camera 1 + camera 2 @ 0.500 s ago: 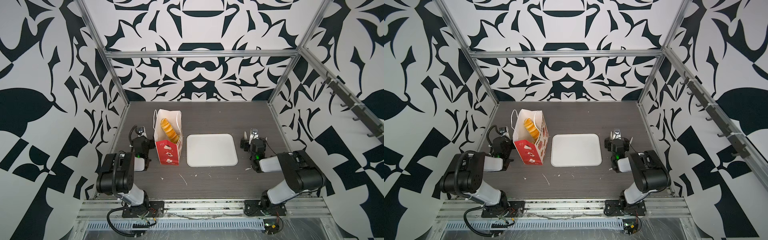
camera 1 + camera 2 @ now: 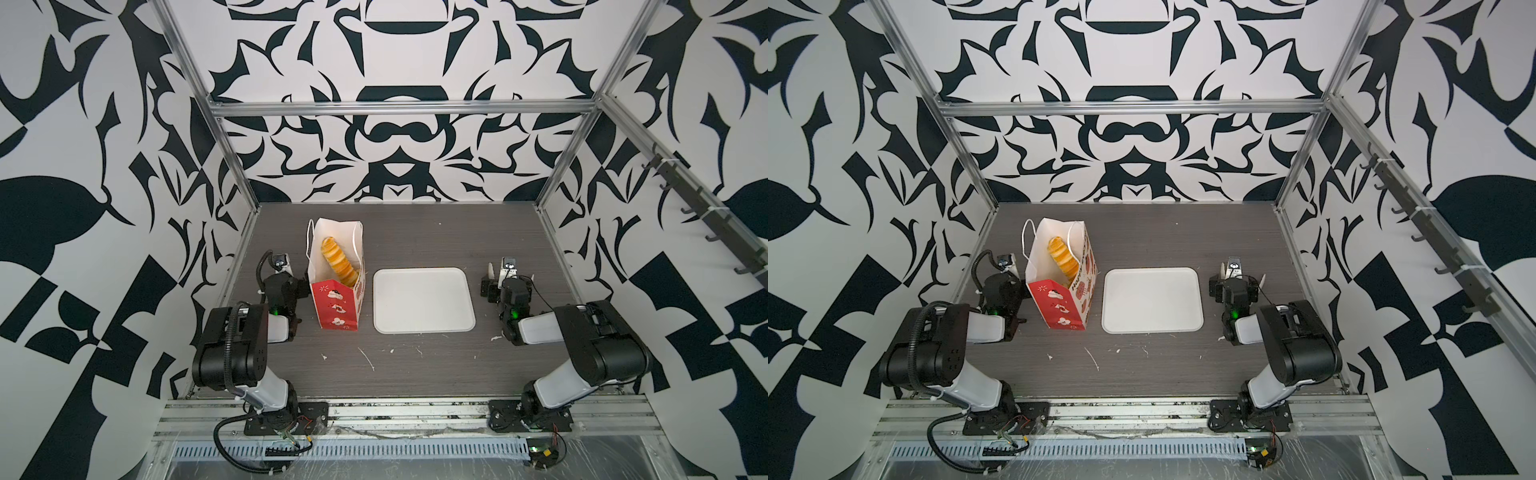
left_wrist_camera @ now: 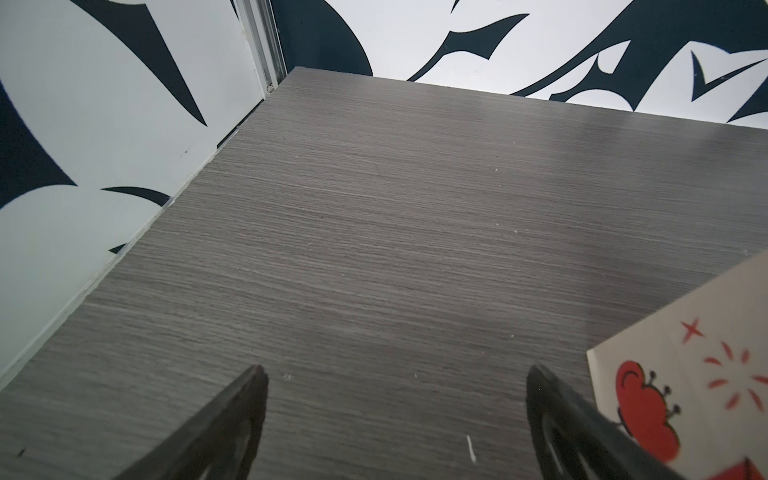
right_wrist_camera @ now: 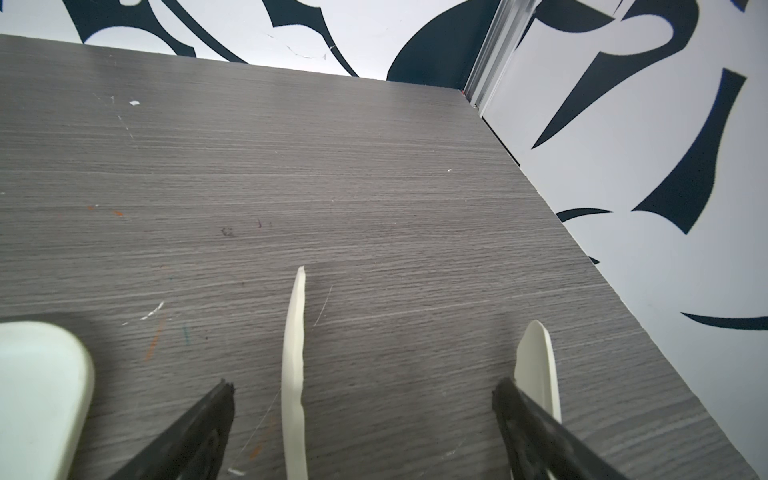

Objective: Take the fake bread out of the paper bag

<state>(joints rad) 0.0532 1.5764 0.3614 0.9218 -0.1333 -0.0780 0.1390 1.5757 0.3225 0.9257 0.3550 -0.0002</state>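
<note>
Both top views: fake bread [image 2: 338,261] tilted in paper bag [image 2: 336,309], upper end twd back; left jaws, right jaws wide.

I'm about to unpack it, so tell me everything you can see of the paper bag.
The paper bag stands upright on the grey table, close left of the white tray without touching it. Its top and inside are white, its bottom red with white cartoon prints, and white string handles hang at the open mouth. A glossy yellow ridged loaf leans inside. Nothing grips it.
</note>
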